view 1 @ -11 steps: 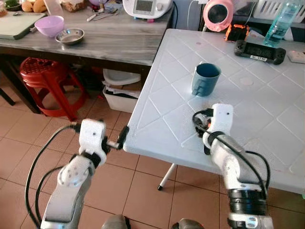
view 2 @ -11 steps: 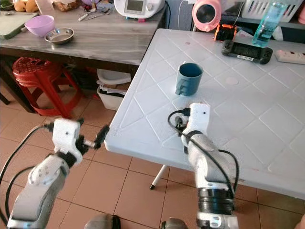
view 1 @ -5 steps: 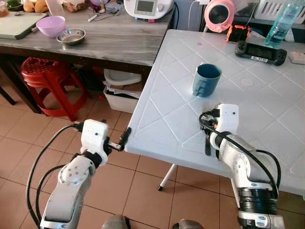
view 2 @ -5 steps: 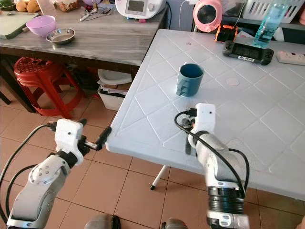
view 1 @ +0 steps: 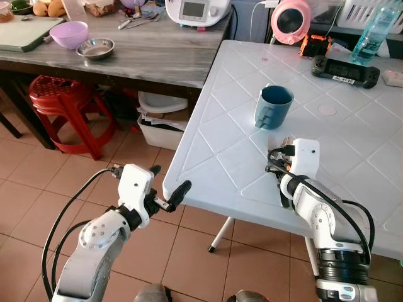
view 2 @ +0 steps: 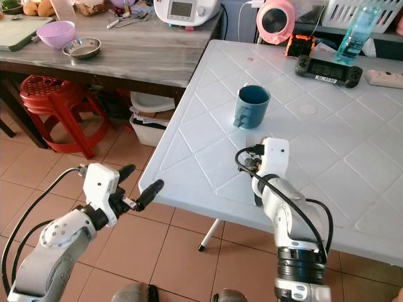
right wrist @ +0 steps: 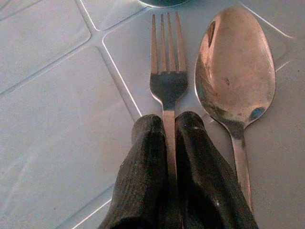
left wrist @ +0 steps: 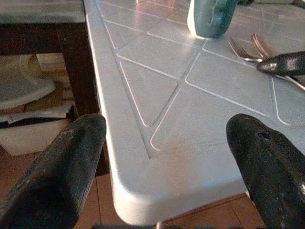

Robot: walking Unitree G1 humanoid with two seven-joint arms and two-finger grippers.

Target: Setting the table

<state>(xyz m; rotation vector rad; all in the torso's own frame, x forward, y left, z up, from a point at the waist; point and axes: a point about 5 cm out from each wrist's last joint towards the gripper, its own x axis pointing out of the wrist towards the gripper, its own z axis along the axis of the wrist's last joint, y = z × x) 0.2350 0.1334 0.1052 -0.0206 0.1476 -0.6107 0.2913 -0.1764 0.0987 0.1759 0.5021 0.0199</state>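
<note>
- The fork lies flat on the white table, near its near edge, with its tines pointing toward the blue mug just beyond.
- A spoon lies just beside the fork, on its right, bowl facing up.
- The right gripper is clenched on the fork's handle, its two black fingers pressed against either side of it.
- The left gripper is off the table's near left corner, above the tiled floor, its fingers spread wide and holding nothing.
- Far left, a grey counter holds a purple bowl and a steel dish; a red stool stands under it.
</note>
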